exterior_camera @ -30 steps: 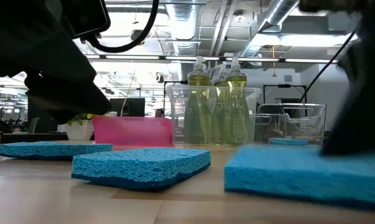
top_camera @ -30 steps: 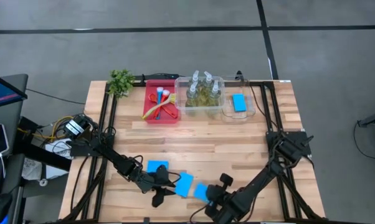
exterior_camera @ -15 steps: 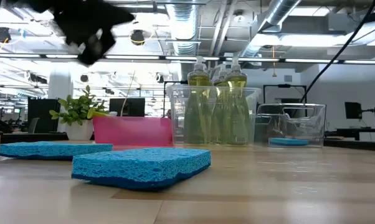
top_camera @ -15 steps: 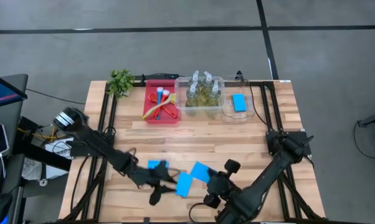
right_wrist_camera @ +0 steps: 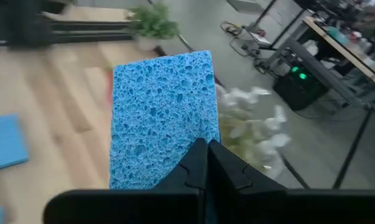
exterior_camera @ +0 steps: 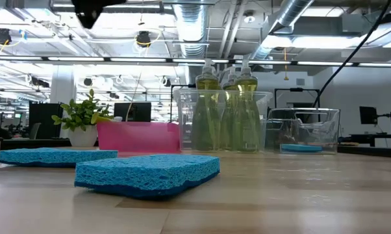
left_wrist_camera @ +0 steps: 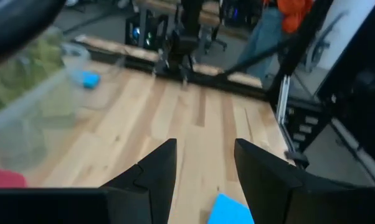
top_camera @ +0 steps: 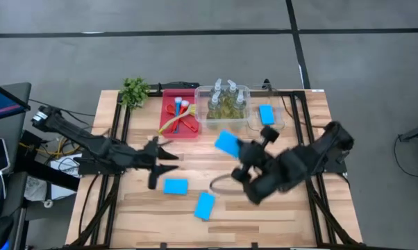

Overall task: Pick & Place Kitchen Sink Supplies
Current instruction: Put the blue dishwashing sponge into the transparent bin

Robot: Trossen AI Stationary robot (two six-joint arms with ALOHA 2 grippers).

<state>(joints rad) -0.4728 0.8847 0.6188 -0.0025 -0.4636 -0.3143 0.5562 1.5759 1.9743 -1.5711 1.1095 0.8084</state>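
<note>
Floor [top_camera: 195, 55]: grey, dark seams, frame top | Ceiling [exterior_camera: 260, 26]: silver ducts, strip lights, upper frame | Desks [exterior_camera: 13, 127]: far left, monitors

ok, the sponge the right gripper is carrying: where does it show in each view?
High view: held sponge mid-table, in the right gripper, short of the bottle bin.
Low view: not in it; only two sponges lying on the table and one in the far bin.
Left wrist view: not in it.
Right wrist view: fills the centre, pinched at its lower edge.
Shared landmark: the green plant.
</note>
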